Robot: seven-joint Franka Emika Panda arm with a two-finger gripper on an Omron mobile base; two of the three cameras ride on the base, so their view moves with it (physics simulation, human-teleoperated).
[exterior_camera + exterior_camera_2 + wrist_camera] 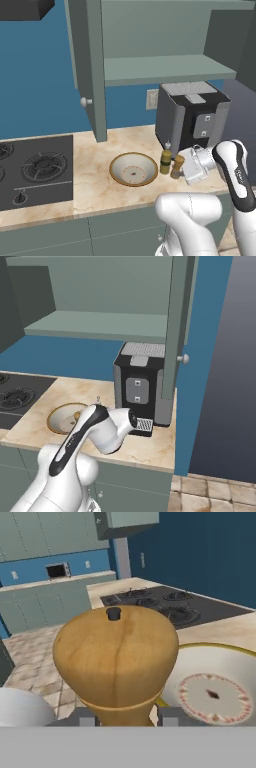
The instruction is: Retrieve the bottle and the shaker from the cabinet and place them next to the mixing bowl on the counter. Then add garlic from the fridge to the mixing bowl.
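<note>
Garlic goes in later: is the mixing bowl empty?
Empty: the mixing bowl shows only its patterned bottom in the left base and hand views.

My bench (95, 185) is pale marbled stone. On it sit the black stove top (35, 170) at its left, the mixing bowl (134, 169) in the middle, the bottle (166, 159) and shaker (177, 166) just beside the bowl, and the dark coffee machine (190, 117) behind them.
</note>
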